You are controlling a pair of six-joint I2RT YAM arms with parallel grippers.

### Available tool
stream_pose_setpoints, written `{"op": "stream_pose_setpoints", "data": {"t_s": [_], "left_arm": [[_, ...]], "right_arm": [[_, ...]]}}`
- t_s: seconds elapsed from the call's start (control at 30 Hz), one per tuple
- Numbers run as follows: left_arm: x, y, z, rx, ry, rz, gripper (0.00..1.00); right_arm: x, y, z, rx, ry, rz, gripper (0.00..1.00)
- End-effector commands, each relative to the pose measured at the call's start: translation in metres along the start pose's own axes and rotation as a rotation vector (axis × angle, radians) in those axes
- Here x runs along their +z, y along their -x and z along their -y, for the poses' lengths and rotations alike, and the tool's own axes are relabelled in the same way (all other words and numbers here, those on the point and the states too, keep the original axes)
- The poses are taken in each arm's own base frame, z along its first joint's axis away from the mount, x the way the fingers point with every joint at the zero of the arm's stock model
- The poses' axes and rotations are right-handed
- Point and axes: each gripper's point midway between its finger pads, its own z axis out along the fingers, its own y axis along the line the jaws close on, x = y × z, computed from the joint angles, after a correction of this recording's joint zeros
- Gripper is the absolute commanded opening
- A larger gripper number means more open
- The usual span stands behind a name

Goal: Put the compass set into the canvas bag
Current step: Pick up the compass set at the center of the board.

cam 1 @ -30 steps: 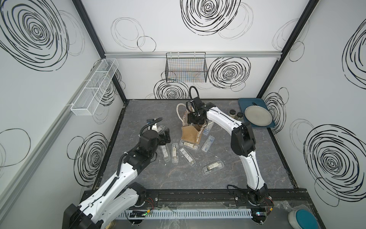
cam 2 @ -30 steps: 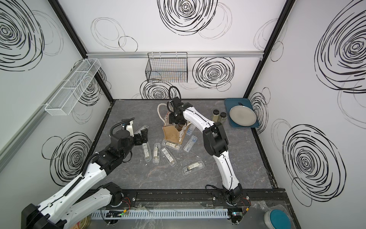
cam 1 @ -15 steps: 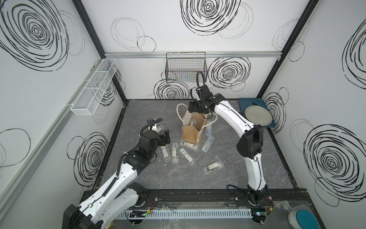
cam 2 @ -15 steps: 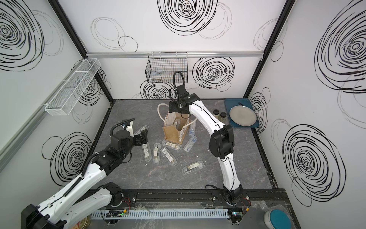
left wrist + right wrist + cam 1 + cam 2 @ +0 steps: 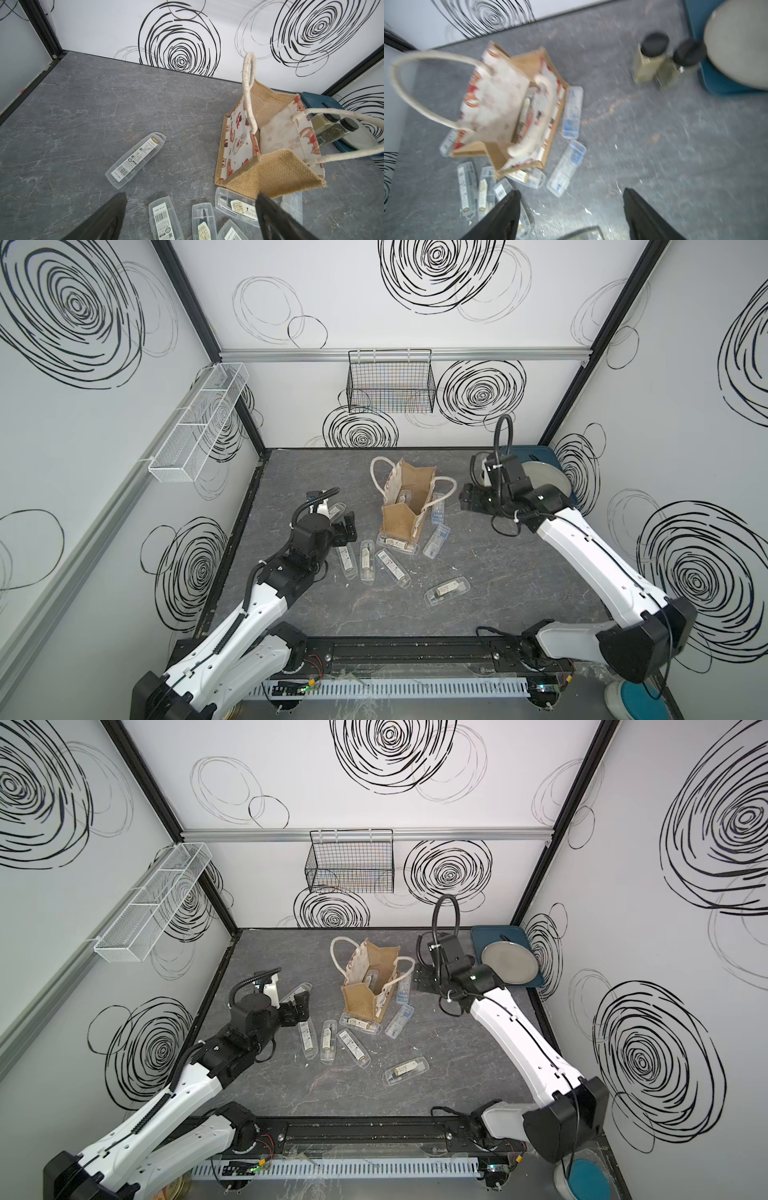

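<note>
Cases (image 5: 397, 542) by bag (image 5: 401, 518); jars (image 5: 648, 66) nr tray (image 5: 714, 83)

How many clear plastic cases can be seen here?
9 cases: one inside the canvas bag; two on its right; one before it; four near the left gripper; one apart. Others may hide inside.

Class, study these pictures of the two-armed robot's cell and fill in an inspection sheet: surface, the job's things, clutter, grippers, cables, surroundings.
Surface: grey marbled tabletop, pale veins.
Job's things: canvas bag upright and open, one compass case inside; several clear cases lie flat around it.
Clutter: two black-lidded jars beside a blue tray bearing a grey plate.
Grippers: left gripper open, empty, above the cases; right gripper open, empty, beside the bag.
Cables: black hose looped at each wrist; nothing snagged seen.
Surroundings: black wire basket on back wall, white mesh tray on side wall.
</note>
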Motion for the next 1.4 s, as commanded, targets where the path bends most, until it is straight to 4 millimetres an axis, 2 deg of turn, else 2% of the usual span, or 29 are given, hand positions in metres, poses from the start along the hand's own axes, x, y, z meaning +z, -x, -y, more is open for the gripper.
{"op": "stream_pose_setpoints", "data": {"t_s": [0.0, 0.13, 0.27, 0.4, 0.5, 0.9, 1.13, 1.37], "left_arm": [[0.003, 0.003, 0.003, -0.034, -0.021, 0.017, 0.99], [0.004, 0.003, 0.003, -0.039, -0.018, 0.013, 0.99], [0.003, 0.002, 0.003, -0.053, -0.024, 0.009, 0.99], [-0.001, 0.0, 0.0, -0.051, -0.013, 0.005, 0.99], [-0.003, -0.002, -0.004, -0.046, 0.002, 0.008, 0.99], [-0.001, -0.014, -0.011, -0.042, 0.009, -0.013, 0.99], [0.003, -0.014, -0.012, -0.039, 0.011, -0.015, 0.99], [0.003, -0.019, -0.015, -0.041, 0.017, -0.018, 0.99]], "right_arm": [[0.017, -0.028, 0.016, 0.126, -0.006, -0.028, 0.81], [0.044, -0.065, 0.014, 0.25, 0.066, -0.101, 0.83], [0.072, -0.082, -0.005, 0.343, 0.145, -0.159, 0.84], [0.096, -0.095, -0.016, 0.348, 0.082, -0.252, 0.85], [0.115, -0.105, -0.017, 0.357, -0.002, -0.332, 0.86], [0.154, -0.117, -0.034, 0.381, -0.014, -0.439, 0.87], [0.168, -0.124, -0.039, 0.41, -0.01, -0.489, 0.87], [0.173, -0.12, -0.04, 0.409, -0.02, -0.488, 0.87]]}}
